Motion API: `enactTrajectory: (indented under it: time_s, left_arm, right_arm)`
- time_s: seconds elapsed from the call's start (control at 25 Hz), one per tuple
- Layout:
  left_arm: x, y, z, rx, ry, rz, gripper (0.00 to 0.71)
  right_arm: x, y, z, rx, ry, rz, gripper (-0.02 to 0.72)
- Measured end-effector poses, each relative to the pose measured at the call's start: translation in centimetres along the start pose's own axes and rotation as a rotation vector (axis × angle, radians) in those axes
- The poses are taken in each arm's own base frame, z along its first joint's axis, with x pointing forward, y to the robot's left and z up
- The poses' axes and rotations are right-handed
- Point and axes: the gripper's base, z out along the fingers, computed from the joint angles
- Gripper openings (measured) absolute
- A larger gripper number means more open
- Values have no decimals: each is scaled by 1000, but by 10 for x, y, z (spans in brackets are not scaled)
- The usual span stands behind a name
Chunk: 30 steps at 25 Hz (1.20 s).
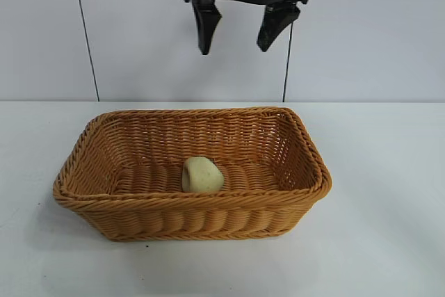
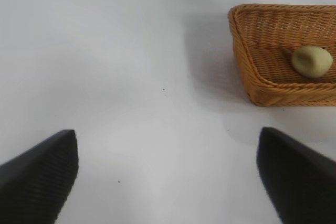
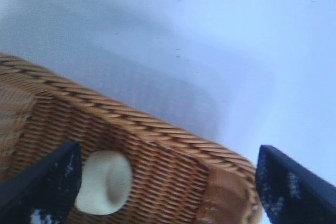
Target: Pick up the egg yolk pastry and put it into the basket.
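Wicker, orange-brown and tightly woven, makes up the basket (image 1: 191, 217) that sits in the middle of the white tabletop (image 1: 389, 193). Its sides slope outward and a braided rim runs all round the top. Inside it, on the woven floor and close to the long wall nearest the exterior camera, rests the egg yolk pastry (image 1: 202, 175), a small pale yellowish-green bun tipped partly on its side. Nothing grips or touches it.

High above the basket's far rim hangs the right gripper (image 1: 238, 38), black, pointing steeply down, its jaws spread wide with nothing between them. In the right wrist view the two dark fingertips (image 3: 294, 184) frame the scene from either edge; the pastry (image 3: 104, 183) shows just beside one of them, lying within the basket (image 3: 157, 145) beneath the braided rim, well below the jaws.

The left gripper (image 2: 168, 174) is out of sight in the exterior view. Its own wrist view shows its jaws spread wide over bare tabletop (image 2: 131, 77), holding nothing, with the basket (image 2: 262, 77) off to one side and well apart, the pastry (image 2: 312, 61) visible inside.
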Motion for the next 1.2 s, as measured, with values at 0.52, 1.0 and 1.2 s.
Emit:
enactTrajectory:
  time_s: [0.52,1.0,1.2]
  left_arm:
    - [0,0,0,0,0,0,664]
    - [0,0,0,0,0,0,664]
    - [0,0,0,0,0,0,664]
  right_arm:
    - [4,-119,-1,80,11,239,647]
    - [104,-79,-24,26,272,190,646]
    - [169,-58,-46,10,370,133,646]
